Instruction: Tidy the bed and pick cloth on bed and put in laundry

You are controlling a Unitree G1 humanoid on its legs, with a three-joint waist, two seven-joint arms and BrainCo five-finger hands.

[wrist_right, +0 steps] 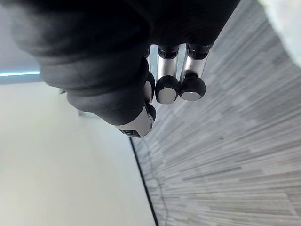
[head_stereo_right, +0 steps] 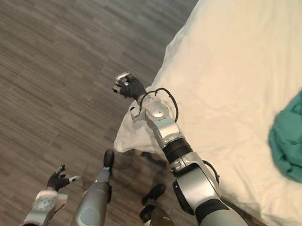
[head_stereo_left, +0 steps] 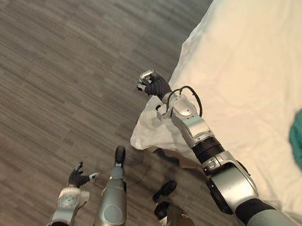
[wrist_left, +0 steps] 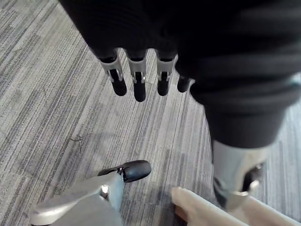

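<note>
Beside bed [head_stereo_left: 264, 60] corner, right robot hand [head_stereo_left: 153, 84] curled, empty.

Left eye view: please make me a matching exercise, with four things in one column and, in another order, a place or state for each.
1 green cloth
2 left robot hand
3 right robot hand
4 bed

A curled, holding nothing, by the bed's corner
B white-covered, on the robot's right
C open, above the floor
D crumpled on the bed

Pairs: 1-D, 2-C, 3-A, 4-B
</note>
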